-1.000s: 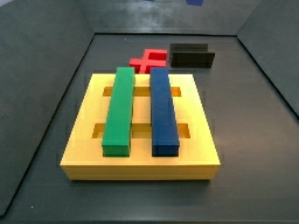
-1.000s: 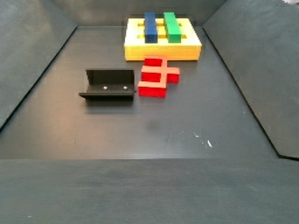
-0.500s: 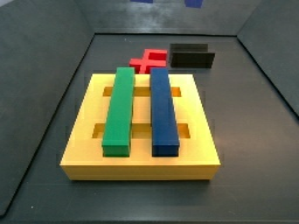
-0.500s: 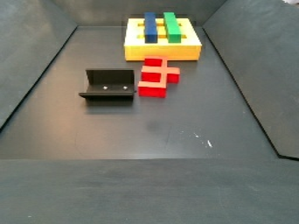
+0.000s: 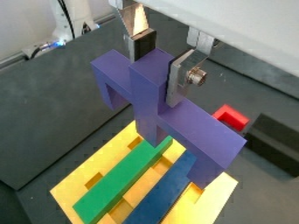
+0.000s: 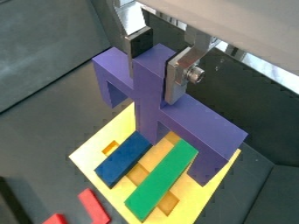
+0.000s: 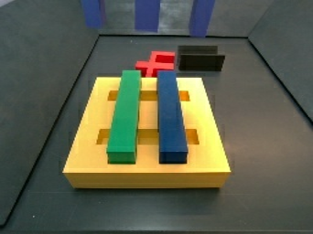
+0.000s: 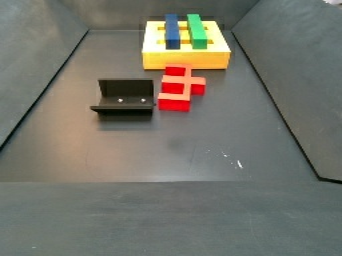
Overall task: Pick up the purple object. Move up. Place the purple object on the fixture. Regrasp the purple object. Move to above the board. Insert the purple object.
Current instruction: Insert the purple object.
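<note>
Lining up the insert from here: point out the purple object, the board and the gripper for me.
purple object [image 5: 158, 105]: a wrist view, on its raised middle stub.
board [image 7: 213, 137]: a side view, bare yellow top beside the blue bar.
gripper [image 6: 159, 59]: a wrist view, midway between the fingertips, clamped on the stub.

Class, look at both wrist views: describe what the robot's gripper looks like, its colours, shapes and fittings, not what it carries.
The gripper sits high above the yellow board. Its fingers are flat silver metal plates, and one has a dark square pad on its inner face. A round silver bolt sticks out from the side of one plate. Above the fingers is a pale, whitish body. No cables or markings are visible on the gripper.
</note>
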